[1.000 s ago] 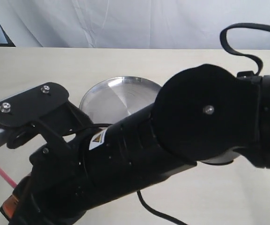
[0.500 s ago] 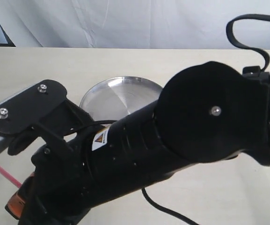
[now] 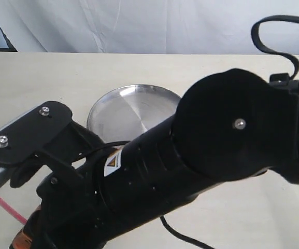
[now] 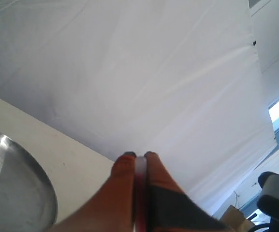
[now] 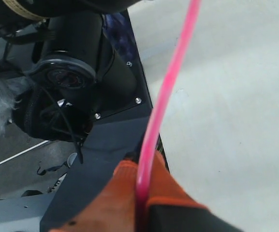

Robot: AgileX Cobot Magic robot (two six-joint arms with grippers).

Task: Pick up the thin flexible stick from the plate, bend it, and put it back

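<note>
The silver plate lies on the beige table with nothing visible on its exposed part, half covered by a big black arm. The plate's rim also shows in the left wrist view. Both grippers hold the thin pink stick. My left gripper is shut on its white tip. My right gripper is shut on the pink stick, which curves away over the table. In the exterior view only a short piece of the stick shows at the lower left; the black arm hides most of the fingers.
A white cloth backdrop hangs behind the table. A black cable trails under the arm and another loops at the upper right. Black robot base parts stand past the table edge in the right wrist view.
The black arm and its camera bracket have sunk lower in the exterior view. The visible piece of stick has dropped with them.
</note>
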